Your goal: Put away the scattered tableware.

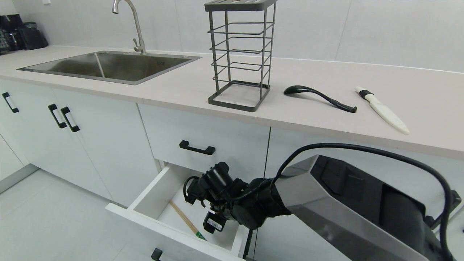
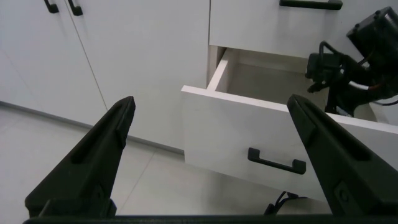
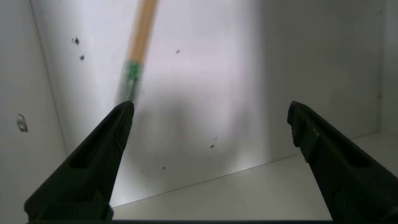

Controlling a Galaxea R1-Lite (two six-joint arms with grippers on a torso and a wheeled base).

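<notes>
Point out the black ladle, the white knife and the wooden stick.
black ladle (image 1: 294, 90), head view, its bowl.
white knife (image 1: 389, 116), head view, its blade.
wooden stick (image 1: 183, 216), head view, its shaft.

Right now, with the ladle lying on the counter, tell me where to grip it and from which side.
Probably its slim handle, about midway, coming straight down from above with the jaws across it: the ladle lies on the counter, handle narrow, bowl broad.
</notes>
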